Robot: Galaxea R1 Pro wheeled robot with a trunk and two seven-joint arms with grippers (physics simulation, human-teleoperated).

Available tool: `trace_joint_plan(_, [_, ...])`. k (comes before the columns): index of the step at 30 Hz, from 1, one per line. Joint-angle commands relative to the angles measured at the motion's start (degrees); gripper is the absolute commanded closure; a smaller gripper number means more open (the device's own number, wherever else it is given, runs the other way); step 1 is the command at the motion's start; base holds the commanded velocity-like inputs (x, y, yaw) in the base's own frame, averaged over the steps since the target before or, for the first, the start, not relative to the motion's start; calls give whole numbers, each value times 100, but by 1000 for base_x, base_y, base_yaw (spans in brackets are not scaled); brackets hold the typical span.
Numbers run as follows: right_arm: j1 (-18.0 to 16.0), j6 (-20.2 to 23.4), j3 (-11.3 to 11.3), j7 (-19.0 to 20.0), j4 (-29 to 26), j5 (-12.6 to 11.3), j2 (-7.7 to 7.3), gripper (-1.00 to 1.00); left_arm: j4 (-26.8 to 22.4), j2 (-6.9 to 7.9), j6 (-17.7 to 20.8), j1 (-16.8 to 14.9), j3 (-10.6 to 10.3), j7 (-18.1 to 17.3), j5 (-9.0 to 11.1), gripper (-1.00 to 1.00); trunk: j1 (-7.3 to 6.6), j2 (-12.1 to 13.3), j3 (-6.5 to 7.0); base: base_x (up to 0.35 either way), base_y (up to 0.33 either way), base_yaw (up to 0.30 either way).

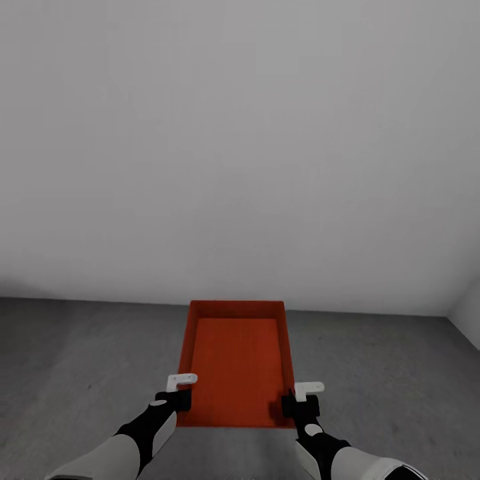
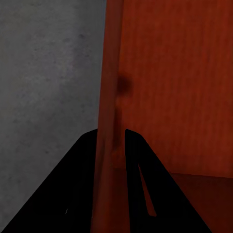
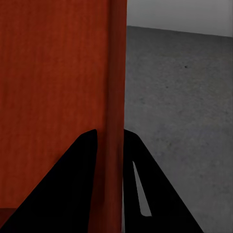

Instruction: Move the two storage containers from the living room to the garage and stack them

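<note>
There it is, one red-orange storage container (image 1: 237, 360) held out in front of the robot over the grey concrete floor (image 1: 80, 360), a plain white wall (image 1: 240, 147) straight ahead; this looks like the garage, and no second container is in sight, so I take this to be the one that goes down first; the left gripper (image 1: 179, 390) has hold of the near left wall, the right gripper (image 1: 303, 397) the near right wall, both close to the near corners; from the left wrist camera the left gripper's black fingers (image 2: 77, 184) sit one on each side of the container wall (image 2: 108, 97), clamped onto it, with bare concrete beyond on the outer side; the right wrist camera tells the same story, fingers (image 3: 73, 184) pinching the right wall (image 3: 115, 97) between them; whether the bin is touching the floor or hanging just above it I cannot tell from here; to set it down well, I'd say both arms need to lower together so the bin stays level, with neither side let go until the base is flat on the concrete; letting one side go early could tip it; worth leaving it square and away from the wall too, since the other container has to be stacked on top of it.
</note>
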Motion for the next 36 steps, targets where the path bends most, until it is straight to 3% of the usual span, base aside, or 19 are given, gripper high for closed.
trace_joint_plan(1, [-3,-14,-176,-27,6,-59,0,100,-26,3,23,-5,132,47,-25,100,0,-4,-15,0,0,0])
trace_joint_plan(36, [-3,-14,-176,-27,6,-59,-6,100,-26,-6,25,-3,132,47,-24,100,0,-4,-336,0,0,0])
